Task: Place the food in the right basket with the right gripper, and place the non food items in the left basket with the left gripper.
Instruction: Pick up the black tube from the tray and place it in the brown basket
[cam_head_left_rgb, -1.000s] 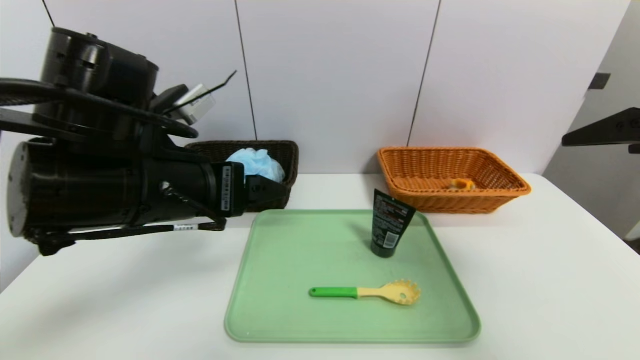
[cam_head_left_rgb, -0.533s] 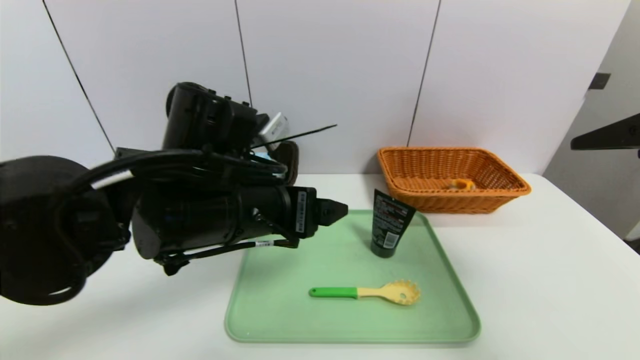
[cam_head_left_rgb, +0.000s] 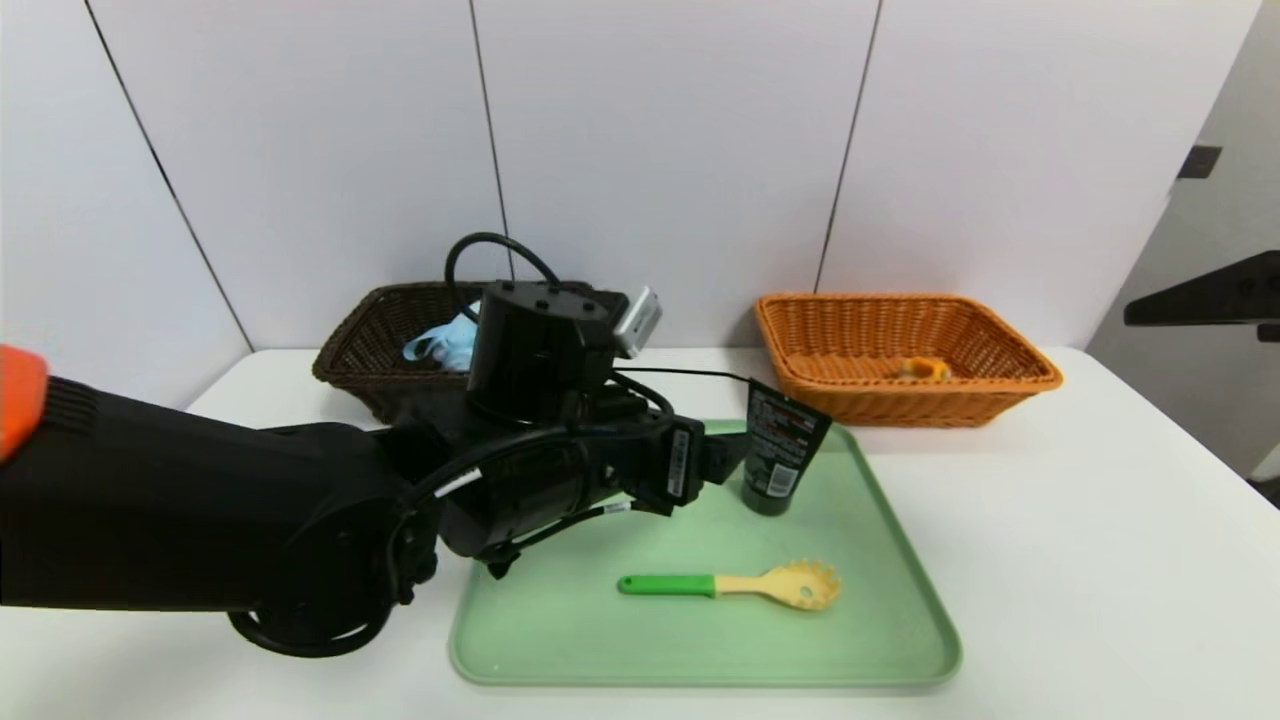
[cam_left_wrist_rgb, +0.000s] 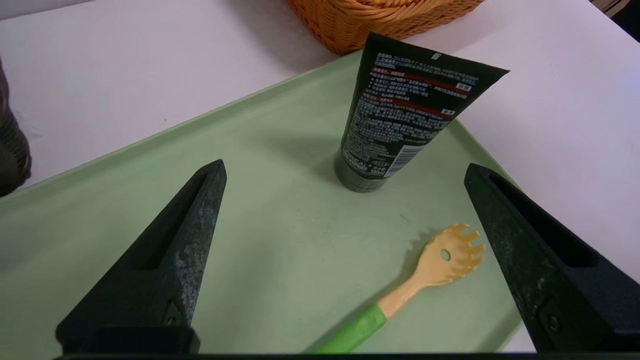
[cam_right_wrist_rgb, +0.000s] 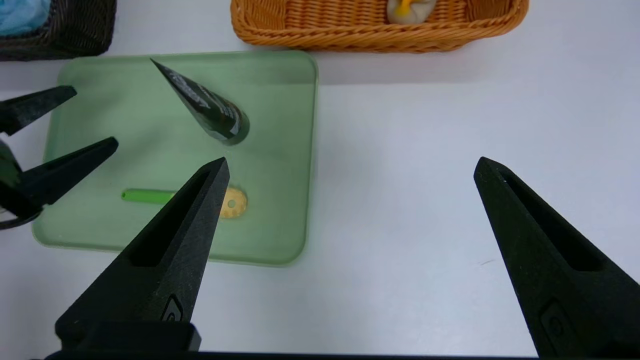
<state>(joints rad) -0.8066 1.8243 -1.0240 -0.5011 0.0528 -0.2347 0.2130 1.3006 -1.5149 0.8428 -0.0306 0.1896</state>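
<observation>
A black tube (cam_head_left_rgb: 782, 450) stands cap-down on the green tray (cam_head_left_rgb: 560, 620). A pasta spoon (cam_head_left_rgb: 740, 585) with a green handle lies nearer the front. My left gripper (cam_head_left_rgb: 725, 460) is low over the tray just left of the tube. It is open, and in its wrist view the tube (cam_left_wrist_rgb: 400, 120) and the spoon (cam_left_wrist_rgb: 440, 260) lie ahead between the fingers (cam_left_wrist_rgb: 190, 235). The left basket (cam_head_left_rgb: 370, 350) holds a blue item (cam_head_left_rgb: 445, 345). The right basket (cam_head_left_rgb: 900, 400) holds a yellow food piece (cam_head_left_rgb: 922, 369). My right gripper (cam_right_wrist_rgb: 352, 160) hangs open and empty, high over bare table right of the tray.
The white table (cam_head_left_rgb: 1080, 560) ends at the wall behind the baskets. A dark part of my right arm (cam_head_left_rgb: 1200, 290) shows at the right edge of the head view. My left arm (cam_head_left_rgb: 200, 520) covers the front left of the table.
My left arm has swung from the left basket rightward and down over the tray, ending beside the tube. Its gripper stayed open. The tube and spoon have not moved.
</observation>
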